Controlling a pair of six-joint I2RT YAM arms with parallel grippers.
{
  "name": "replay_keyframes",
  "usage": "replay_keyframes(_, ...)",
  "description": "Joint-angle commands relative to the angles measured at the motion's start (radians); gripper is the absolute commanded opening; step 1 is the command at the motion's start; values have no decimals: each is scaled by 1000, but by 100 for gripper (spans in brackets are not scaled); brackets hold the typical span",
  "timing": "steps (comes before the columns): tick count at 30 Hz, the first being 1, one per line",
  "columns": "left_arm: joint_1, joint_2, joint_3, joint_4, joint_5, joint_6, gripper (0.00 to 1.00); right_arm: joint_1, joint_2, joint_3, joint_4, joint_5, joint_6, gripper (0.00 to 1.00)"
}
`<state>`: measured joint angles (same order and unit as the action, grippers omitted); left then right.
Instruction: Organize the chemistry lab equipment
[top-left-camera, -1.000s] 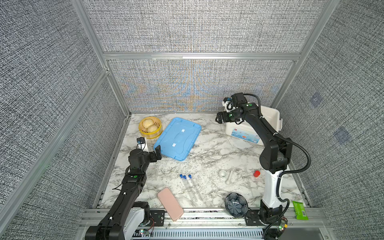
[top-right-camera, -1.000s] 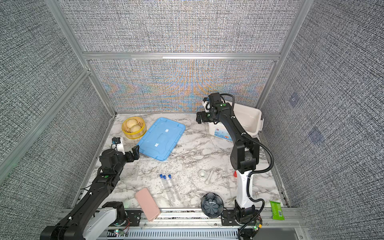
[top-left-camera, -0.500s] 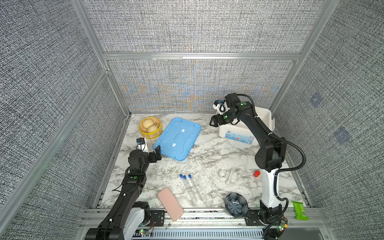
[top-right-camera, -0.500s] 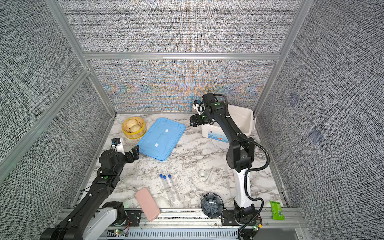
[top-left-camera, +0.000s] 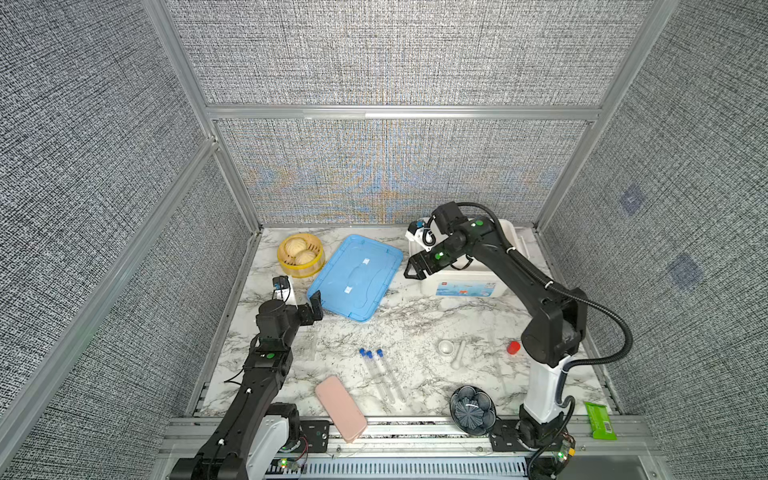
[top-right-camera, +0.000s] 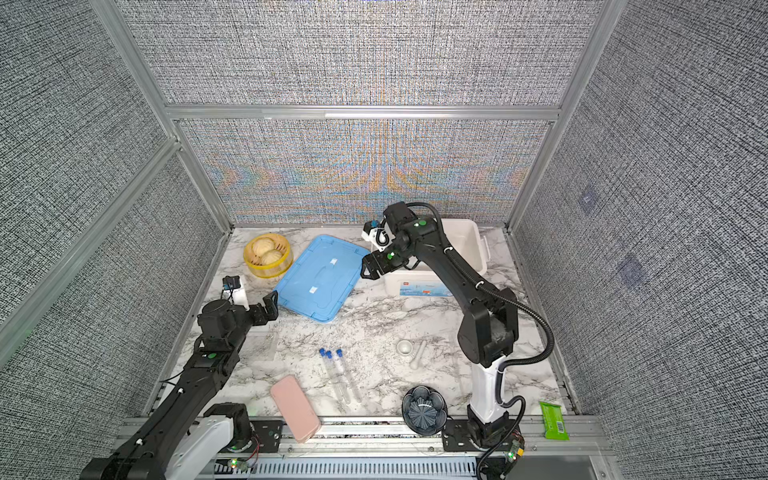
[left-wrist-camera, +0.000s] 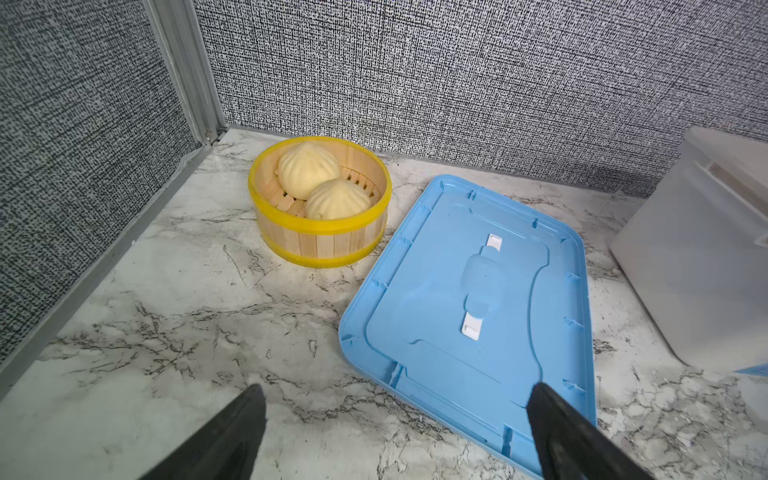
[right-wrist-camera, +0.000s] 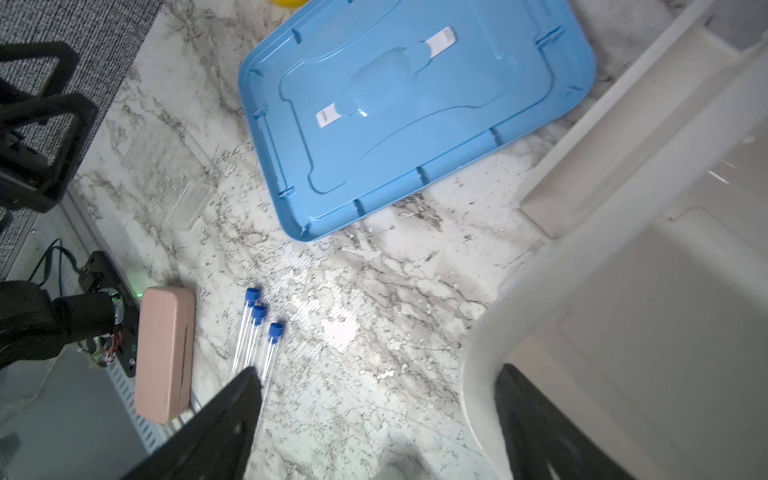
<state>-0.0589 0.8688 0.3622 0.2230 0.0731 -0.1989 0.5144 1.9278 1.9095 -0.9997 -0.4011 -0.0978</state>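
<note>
Clearly, left gripper and right gripper both gape above the marble table between gray walls.

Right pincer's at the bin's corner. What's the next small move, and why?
Probably keep moving the bin left and toward the front with the right pincer: its open jaws seem to straddle the bin's corner wall and are already shifting it, while the tubes lie loose on the table.

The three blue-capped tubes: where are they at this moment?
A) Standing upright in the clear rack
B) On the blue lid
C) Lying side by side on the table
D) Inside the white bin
C: the three tubes lie flat, side by side, on the bare marble table, with their blue caps toward the back wall.
</note>
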Motion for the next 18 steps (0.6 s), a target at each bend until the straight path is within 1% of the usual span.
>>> replay_keyframes(1,1,-6,-2,9,-9,-2,99,49,-22,-16,-36,-48,21,87)
replay_keyframes(4,0,-10,-4,7,-9,-3,99,95,-28,-20,-48,-55,28,87)
replay_keyframes(7,0,-13,-6,8,-12,-3,99,126,-18,16,-90,-52,27,87)
replay_keyframes(11,1,-12,-5,7,-12,-3,99,140,-43,61,-141,24,17,89)
replay_keyframes(13,1,-12,-5,7,-12,-2,99,140,-82,56,-148,105,17,97)
replay_keyframes(14,1,-13,-5,7,-12,-2,99,140,-107,49,-144,143,21,99)
replay_keyframes(18,0,-14,-6,7,-15,-3,99,139,-247,-36,-91,387,112,99)
